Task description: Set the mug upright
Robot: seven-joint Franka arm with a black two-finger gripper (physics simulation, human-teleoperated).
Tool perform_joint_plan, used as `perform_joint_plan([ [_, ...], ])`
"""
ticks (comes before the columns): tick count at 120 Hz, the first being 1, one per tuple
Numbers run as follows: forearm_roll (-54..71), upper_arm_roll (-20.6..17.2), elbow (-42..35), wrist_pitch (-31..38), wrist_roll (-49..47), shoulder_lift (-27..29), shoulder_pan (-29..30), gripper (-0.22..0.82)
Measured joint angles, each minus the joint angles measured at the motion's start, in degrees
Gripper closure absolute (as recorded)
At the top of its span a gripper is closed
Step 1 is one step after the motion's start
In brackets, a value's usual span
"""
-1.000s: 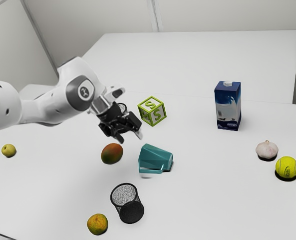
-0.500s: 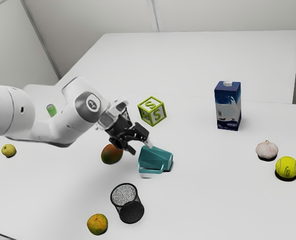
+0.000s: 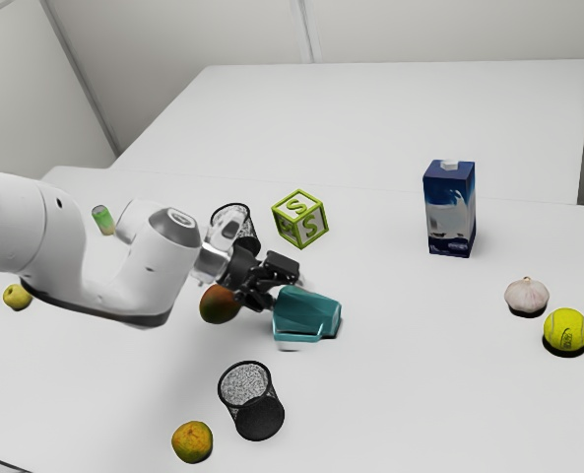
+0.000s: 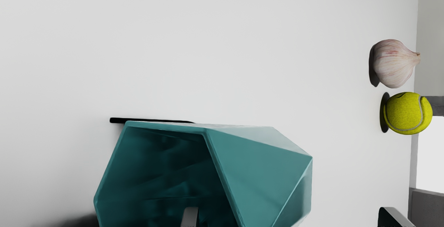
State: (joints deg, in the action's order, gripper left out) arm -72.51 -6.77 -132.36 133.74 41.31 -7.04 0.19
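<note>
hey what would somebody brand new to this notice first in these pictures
Probably the teal mug lying on its side, with the open claw at its mouth. Next, the blue carton standing toward the exterior view's right, and the bright yellow tennis ball beside the garlic.

Mug (image 4: 256, 171) looked smooth with a bit of sheen, tennis ball (image 4: 404, 116) was all fuzzy felt, garlic bulb (image 4: 393, 65) had that papery skin, nearer cup (image 3: 254, 402) looked like metal mesh, tabletop (image 3: 420, 394) pretty smooth and matt.
</note>
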Motion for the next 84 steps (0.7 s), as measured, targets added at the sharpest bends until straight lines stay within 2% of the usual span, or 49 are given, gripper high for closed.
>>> perform_joint_plan([
  [25, -3.48, 0.0, -0.03, -0.17, 7.15, -0.1, -0.08, 0.49],
  [37, -4.0, -0.01, -0.02, -0.17, 9.8, 0.05, -0.09, 0.62],
  [58, -4.23, -0.05, -0.03, 0.03, 13.48, 1.55, -0.31, 0.73],
  [84, -3.84, -0.03, 0.44, 0.07, 16.67, 4.55, -0.77, 0.76],
])
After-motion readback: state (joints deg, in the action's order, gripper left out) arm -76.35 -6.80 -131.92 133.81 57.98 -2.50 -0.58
